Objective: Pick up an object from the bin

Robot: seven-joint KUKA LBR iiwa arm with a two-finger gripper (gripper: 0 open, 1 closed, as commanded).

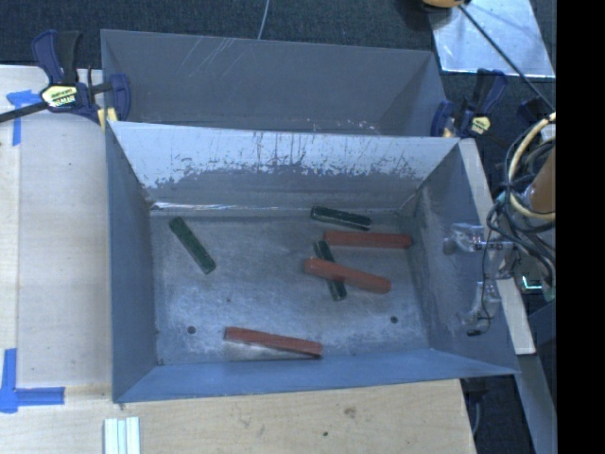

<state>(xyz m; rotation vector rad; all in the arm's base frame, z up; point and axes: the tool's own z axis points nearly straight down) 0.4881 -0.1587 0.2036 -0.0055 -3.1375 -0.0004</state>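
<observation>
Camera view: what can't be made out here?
- Dark green bar, mid-bin: its middle is hidden under the red-brown bar crossing it.
- Gripper, at the bin's right wall: outline lost among cables.
- Pale streak beside the front red-brown bar: too small to identify.

Loose sticks [346,275] (red, green) in bin [284,164]

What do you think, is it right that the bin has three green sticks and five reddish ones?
Not five: the camera view shows three reddish sticks in the bin. The three green sticks are right.
</observation>
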